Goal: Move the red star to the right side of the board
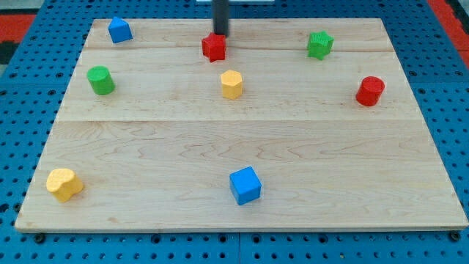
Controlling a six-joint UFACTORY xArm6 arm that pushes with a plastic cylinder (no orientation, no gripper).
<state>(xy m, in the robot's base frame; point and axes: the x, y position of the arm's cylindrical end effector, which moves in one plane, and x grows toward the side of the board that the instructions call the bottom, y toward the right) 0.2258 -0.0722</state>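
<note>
The red star (213,47) lies near the view's top, a little left of the board's middle. My tip (220,34) stands just above the star and slightly to its right, touching it or nearly so. The rod comes down from the view's top edge. A red cylinder (370,91) stands at the view's right side of the wooden board (234,147).
A blue block (119,30) sits at the top left, a green cylinder (100,80) at the left, a yellow hexagon block (231,84) below the star, a green star (319,45) at the top right, a yellow block (64,184) at the bottom left, and a blue cube (245,185) at the bottom middle.
</note>
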